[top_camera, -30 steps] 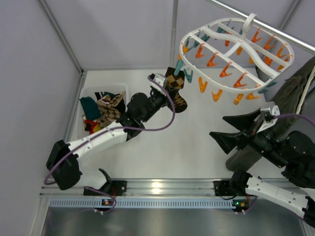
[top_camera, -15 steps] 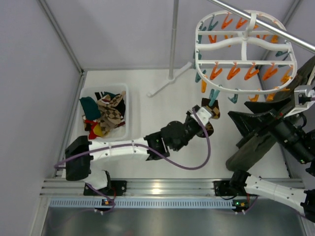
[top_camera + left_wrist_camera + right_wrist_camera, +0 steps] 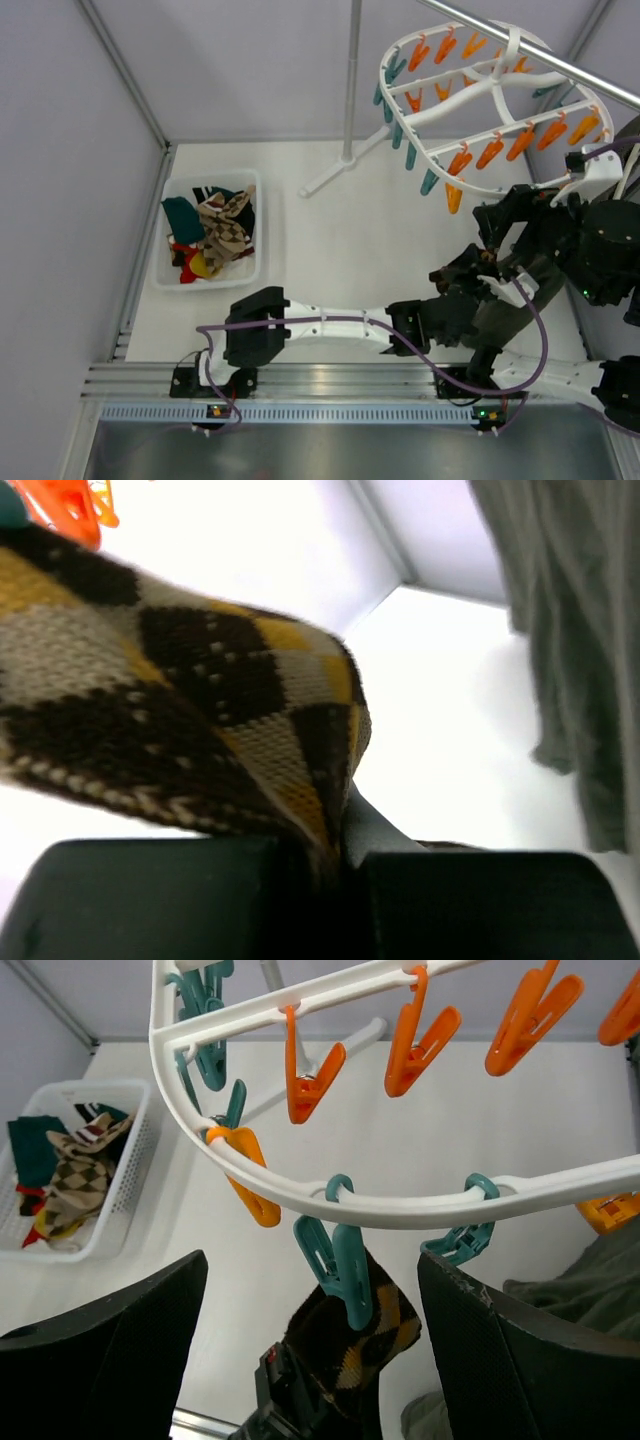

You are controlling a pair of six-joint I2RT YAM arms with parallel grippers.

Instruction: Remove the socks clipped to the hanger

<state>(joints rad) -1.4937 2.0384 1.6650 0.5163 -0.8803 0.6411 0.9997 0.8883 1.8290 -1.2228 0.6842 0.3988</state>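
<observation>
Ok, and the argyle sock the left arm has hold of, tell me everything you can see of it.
The argyle sock is knitted fabric in dark brown, yellow and cream diamonds. The left gripper is shut on one edge of it, the fabric pinched between the fingers. In the right wrist view it hangs below the white hanger, its top right behind a teal clip; whether that clip grips it cannot be told.

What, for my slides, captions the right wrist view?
Open right gripper under hanger; left gripper holds argyle sock at a teal clip.
</observation>
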